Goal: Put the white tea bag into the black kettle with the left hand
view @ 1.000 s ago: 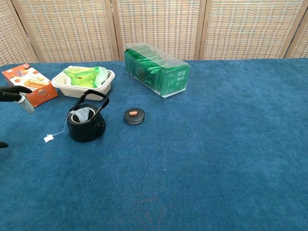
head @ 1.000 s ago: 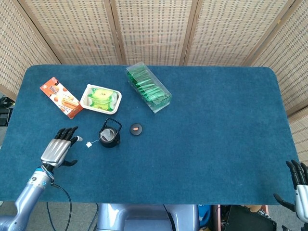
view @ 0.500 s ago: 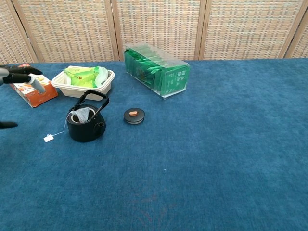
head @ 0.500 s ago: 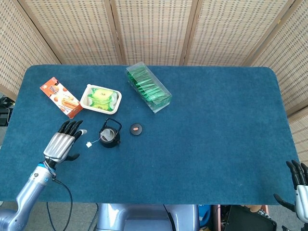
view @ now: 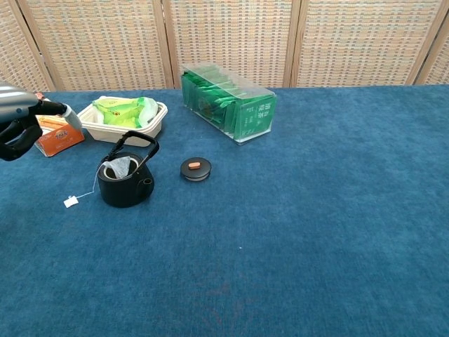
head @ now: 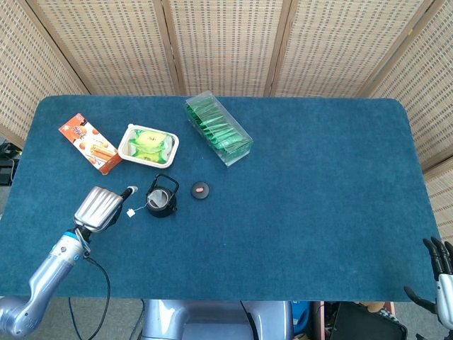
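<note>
The black kettle (head: 161, 200) (view: 125, 184) stands upright at the left of the blue table with its handle raised. The white tea bag (view: 119, 167) lies inside it. Its string hangs over the rim to a small white tag (head: 131, 212) (view: 71, 201) on the cloth. My left hand (head: 99, 206) (view: 21, 130) hovers left of the kettle and holds nothing. Most of its fingers are curled in and one points toward the kettle. My right hand (head: 442, 268) shows only at the bottom right corner of the head view, fingers apart and empty.
The kettle's round lid (head: 201, 190) (view: 196, 168) lies just right of the kettle. Behind are an orange snack box (head: 90, 144) (view: 53, 135), a white tray (head: 170, 152) (view: 119, 130) of green packets and a clear box of green tea packets (head: 218, 129) (view: 228, 102).
My left hand has moved toward the kettle and risen, and its spread fingers have curled in. The tea bag, tag and kettle have not moved.
</note>
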`<state>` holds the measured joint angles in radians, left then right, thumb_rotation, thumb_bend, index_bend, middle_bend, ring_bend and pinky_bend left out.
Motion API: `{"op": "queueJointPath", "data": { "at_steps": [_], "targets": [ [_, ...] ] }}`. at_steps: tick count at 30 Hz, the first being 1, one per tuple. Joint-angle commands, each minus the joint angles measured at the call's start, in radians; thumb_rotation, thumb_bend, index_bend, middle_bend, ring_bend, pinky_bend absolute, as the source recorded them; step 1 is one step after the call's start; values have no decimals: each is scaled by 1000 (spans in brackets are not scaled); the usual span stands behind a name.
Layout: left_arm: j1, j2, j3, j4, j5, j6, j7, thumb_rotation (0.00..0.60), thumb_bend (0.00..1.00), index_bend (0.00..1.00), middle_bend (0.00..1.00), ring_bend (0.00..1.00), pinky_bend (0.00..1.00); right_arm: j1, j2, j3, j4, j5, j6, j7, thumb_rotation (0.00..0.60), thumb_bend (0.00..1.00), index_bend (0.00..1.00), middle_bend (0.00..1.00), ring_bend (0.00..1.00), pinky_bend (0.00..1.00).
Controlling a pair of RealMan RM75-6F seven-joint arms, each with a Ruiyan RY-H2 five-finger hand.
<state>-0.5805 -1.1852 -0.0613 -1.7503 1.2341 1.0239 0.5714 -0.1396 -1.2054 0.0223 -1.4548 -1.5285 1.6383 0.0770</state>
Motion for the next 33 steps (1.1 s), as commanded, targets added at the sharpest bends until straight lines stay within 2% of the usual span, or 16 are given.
{"op": "queueJointPath", "data": {
  "at_steps": [1,6,13,33],
  "targets": [
    [-20,7,6,-16,-47,-36,44,528,952,204,854,760,721,0,-1,0,1,1,-1,1,600,19,107,141,0,64],
    [-51,14,19,-40,-135,-83,122,478,1000,205,861,763,722,0,0,0,4,4,-3,4,600,19,107,141,0,64],
    [-101,-6,29,-48,-254,-124,196,471,1000,204,861,763,722,0,0,0,3,6,-6,3,600,19,107,141,0,64],
    [-191,-110,27,17,-380,-142,216,479,1000,204,860,763,722,-9,5,2,0,15,-1,6,600,18,107,141,0,64]
  ]
}}
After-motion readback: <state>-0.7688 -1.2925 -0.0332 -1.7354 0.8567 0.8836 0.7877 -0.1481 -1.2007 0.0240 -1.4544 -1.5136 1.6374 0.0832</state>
